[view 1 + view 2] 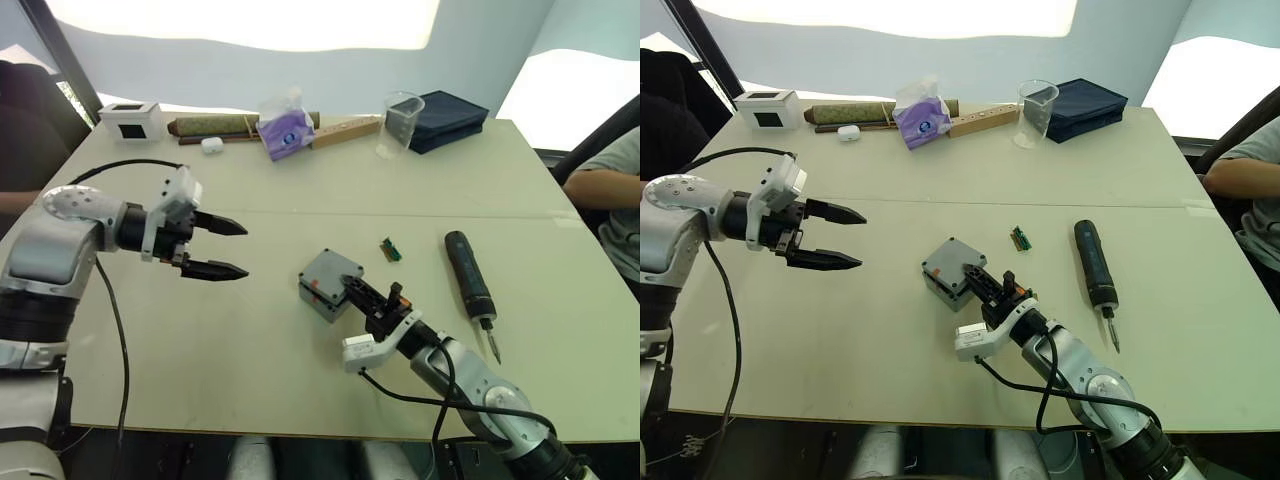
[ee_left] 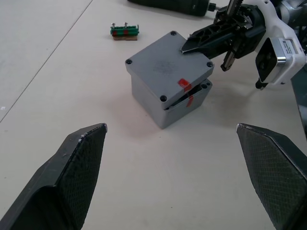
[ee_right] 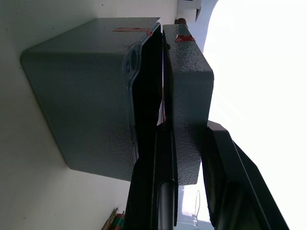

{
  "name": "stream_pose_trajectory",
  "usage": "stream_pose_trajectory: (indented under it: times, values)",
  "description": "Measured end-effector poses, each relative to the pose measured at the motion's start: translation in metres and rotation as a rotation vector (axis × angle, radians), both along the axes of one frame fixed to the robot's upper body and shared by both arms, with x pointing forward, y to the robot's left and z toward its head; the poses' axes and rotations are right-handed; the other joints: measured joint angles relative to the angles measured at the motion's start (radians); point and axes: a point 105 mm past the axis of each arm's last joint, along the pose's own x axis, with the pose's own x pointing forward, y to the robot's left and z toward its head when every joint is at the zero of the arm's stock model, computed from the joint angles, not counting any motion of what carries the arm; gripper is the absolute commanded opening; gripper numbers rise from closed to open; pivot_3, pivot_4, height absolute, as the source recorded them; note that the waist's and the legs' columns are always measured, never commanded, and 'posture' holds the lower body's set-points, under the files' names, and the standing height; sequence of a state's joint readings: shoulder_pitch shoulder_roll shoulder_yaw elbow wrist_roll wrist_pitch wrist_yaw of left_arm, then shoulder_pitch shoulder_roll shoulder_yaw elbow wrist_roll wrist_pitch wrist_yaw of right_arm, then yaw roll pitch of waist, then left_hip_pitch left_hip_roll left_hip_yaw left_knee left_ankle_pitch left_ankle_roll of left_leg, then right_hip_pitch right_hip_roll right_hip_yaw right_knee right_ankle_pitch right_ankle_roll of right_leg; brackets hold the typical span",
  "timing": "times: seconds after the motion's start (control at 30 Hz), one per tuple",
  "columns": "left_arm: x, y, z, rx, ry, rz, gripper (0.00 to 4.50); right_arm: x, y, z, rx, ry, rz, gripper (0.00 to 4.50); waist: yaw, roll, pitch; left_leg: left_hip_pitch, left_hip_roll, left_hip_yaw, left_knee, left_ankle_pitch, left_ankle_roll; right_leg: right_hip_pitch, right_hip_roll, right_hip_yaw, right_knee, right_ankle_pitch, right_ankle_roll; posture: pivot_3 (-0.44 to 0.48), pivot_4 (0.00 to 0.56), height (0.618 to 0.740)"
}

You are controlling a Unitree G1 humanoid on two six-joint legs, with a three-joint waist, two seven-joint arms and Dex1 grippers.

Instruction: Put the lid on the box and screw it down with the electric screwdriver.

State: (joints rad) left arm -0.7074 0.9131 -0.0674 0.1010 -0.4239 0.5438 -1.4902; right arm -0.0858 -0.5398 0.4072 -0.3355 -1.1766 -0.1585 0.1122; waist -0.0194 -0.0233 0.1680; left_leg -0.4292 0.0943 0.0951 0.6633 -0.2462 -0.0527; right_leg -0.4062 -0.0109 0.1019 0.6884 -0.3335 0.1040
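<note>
The grey box stands mid-table with red marks on one side. The lid lies on top of it, lifted ajar at the edge nearest my right gripper. That gripper is shut on the lid's edge, one finger in the gap under the lid and one on top of it. Off to the left, above the table, my left gripper hangs open and empty, pointing toward the box. The black electric screwdriver lies on the table to the right of the box, its bit toward the front edge.
A small green part lies between box and screwdriver. Along the far edge are a white box with a black window, a purple tissue pack, a clear cup and a dark blue case. A person's arm is at the right.
</note>
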Motion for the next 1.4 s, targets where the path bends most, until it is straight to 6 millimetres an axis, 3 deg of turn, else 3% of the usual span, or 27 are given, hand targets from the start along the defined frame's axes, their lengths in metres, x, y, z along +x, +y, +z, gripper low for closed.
stream_pose_trajectory:
  times: [1.4]
  values:
    - [-0.0019,-0.0034,-0.0082,-0.001,0.011,0.013,4.43,-0.0049,0.0056,-0.0069,0.028,-0.006,-0.015,0.17,0.001,-0.001,-0.001,0.002,0.000,0.000,0.001,0.000,0.000,0.002,0.000,0.000,0.002,0.000,0.000,0.000,0.150,0.740]
